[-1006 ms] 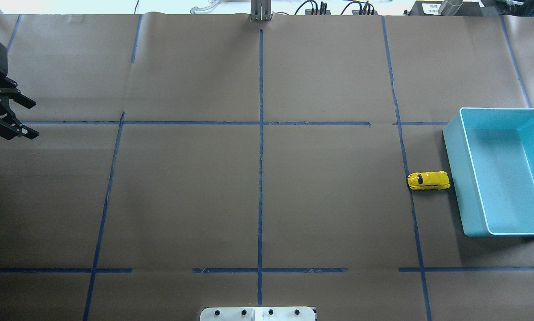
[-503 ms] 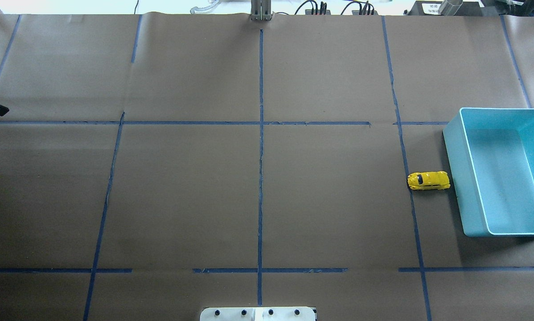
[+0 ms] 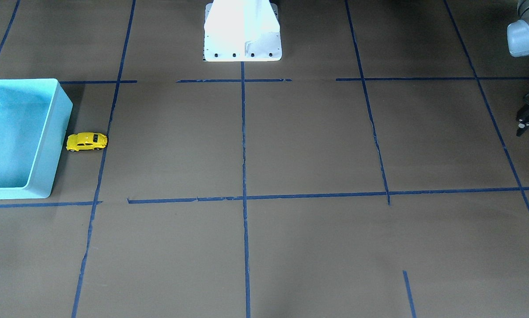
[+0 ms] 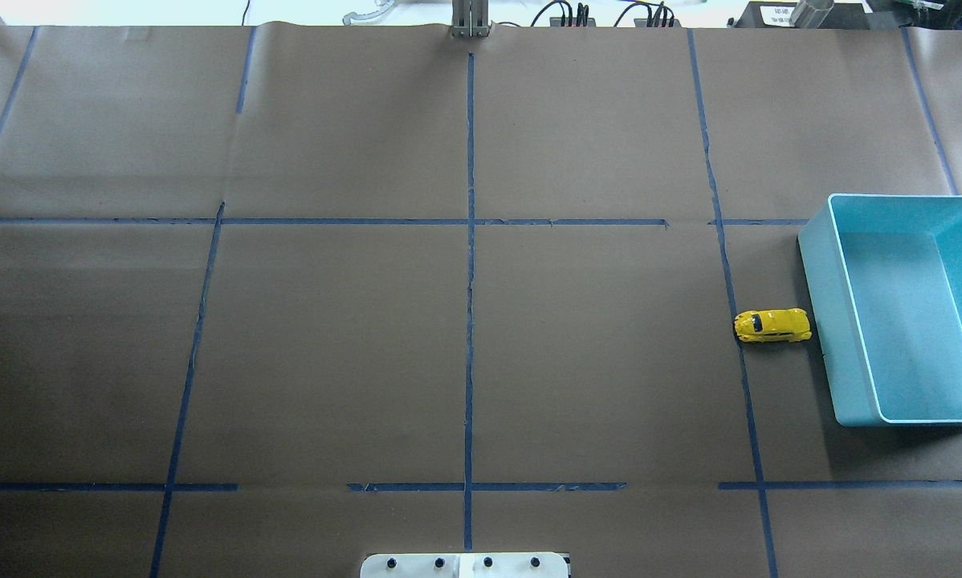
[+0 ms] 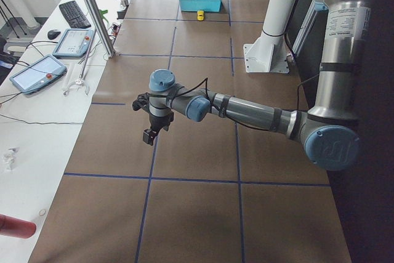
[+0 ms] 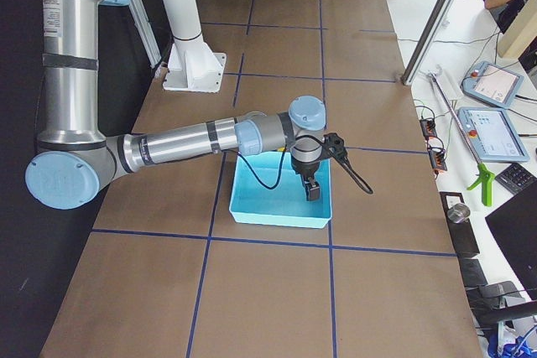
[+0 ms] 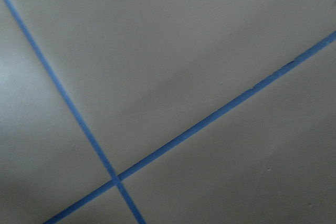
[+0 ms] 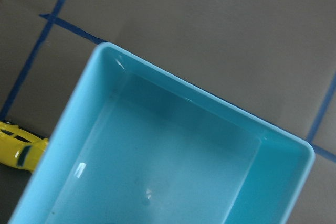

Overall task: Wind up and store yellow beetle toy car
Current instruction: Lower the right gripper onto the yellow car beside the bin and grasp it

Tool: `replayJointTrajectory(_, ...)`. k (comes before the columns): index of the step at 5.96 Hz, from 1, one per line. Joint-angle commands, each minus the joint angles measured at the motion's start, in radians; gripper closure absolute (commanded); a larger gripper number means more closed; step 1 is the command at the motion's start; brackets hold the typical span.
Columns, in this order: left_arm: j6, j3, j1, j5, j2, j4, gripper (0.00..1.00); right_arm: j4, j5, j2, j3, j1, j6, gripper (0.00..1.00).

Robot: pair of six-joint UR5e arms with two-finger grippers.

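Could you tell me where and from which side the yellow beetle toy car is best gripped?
Probably from straight above, the grip closing across its two long sides at mid-body. The yellow beetle toy car stands on its wheels, lengthwise toward the light-blue bin, one end close to the wall, so an end-to-end grip would likely foul it.

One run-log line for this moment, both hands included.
car: yellow beetle toy car on table beside light-blue bin, not stored | right hand: above bin | left hand: over table, far from car
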Motion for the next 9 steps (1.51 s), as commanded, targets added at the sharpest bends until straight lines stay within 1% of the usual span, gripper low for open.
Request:
replayJointTrajectory(1, -0.009, -0.018, -0.111, -0.060, 0.012, 0.233, 0.00, 0.006, -0.086, 0.125, 0.036, -0.194, -0.010, 0.00)
replayJointTrajectory(2, -0.010, 0.002, -0.162, -0.129, 0.015, 0.260, 0.00, 0.009, -0.119, 0.142, 0.118, -0.304, -0.048, 0.00)
replayJointTrajectory(3, -0.007, 0.001, -0.174, -0.163, 0.068, 0.256, 0.00, 0.005, -0.175, 0.172, 0.139, -0.425, -0.057, 0.00)
replayJointTrajectory(4, 0.001, 0.001, -0.214, -0.192, 0.131, 0.241, 0.00, -0.008, -0.205, 0.168, 0.131, -0.513, -0.121, 0.00)
replayJointTrajectory(5, 0.001, 0.004, -0.217, -0.194, 0.139, 0.242, 0.00, -0.006, -0.272, 0.167, 0.134, -0.562, -0.257, 0.00)
replayJointTrajectory(6, 0.001, -0.010, -0.219, -0.191, 0.177, 0.240, 0.00, -0.005, -0.339, 0.153, 0.110, -0.580, -0.374, 0.00)
replayJointTrajectory(7, 0.007, 0.004, -0.219, -0.188, 0.179, 0.240, 0.00, 0.001, -0.345, 0.150, 0.093, -0.586, -0.477, 0.00)
replayJointTrajectory(8, 0.007, 0.019, -0.219, -0.186, 0.181, 0.240, 0.00, 0.000, -0.377, 0.151, 0.094, -0.586, -0.590, 0.00)
replayJointTrajectory(9, 0.007, 0.033, -0.219, -0.185, 0.179, 0.240, 0.00, -0.006, -0.435, 0.141, 0.090, -0.612, -0.597, 0.00)
